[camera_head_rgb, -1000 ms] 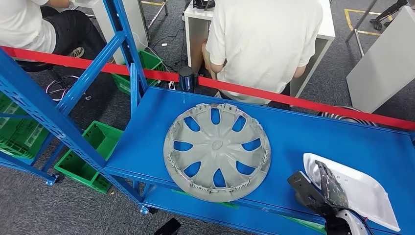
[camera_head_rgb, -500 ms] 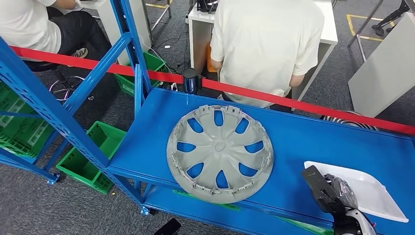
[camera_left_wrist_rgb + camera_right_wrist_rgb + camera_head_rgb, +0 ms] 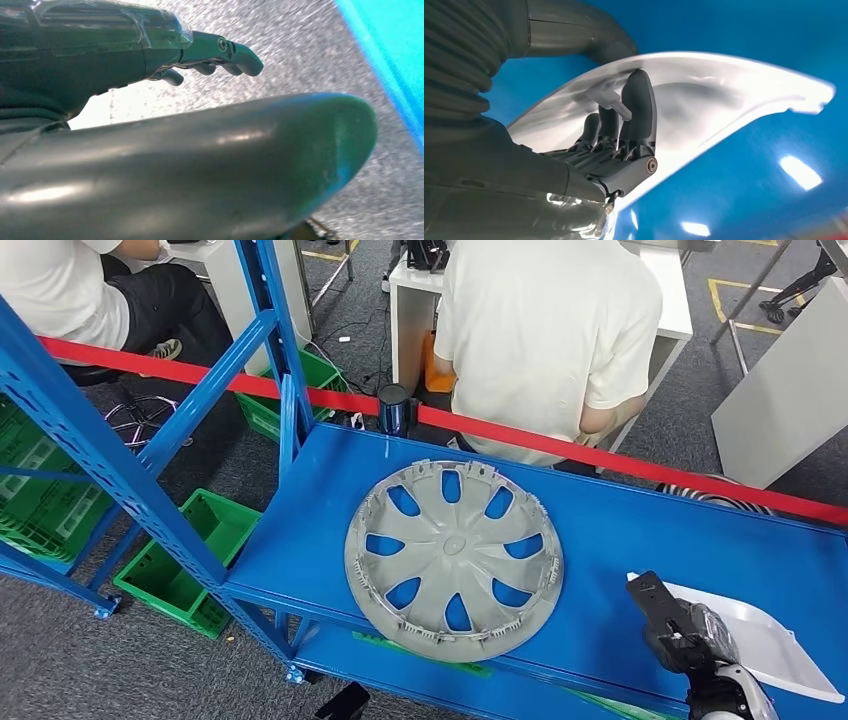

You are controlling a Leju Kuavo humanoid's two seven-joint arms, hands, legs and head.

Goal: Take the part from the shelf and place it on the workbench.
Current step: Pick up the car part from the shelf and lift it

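Head view: the right hand (image 3: 685,635) sits at the near right corner of the blue shelf (image 3: 640,530), fingers closed on the inner edge of the white part (image 3: 775,645), which is tilted, with that edge raised off the shelf surface, well apart from the grey wheel cover (image 3: 454,558). Risk, in my judgement: the grip takes only one edge, so on lifting the panel could pivot or slip out, or its far end could drag on the shelf.

Left wrist view: the left hand (image 3: 150,50) hangs over grey floor, fingers loosely extended, holding nothing.

Right wrist view: the fingers (image 3: 636,112) curl over the part's rim with the thumb behind it; contact looks shallow, which supports the slip concern. Two people sit beyond the red barrier tape (image 3: 500,428).
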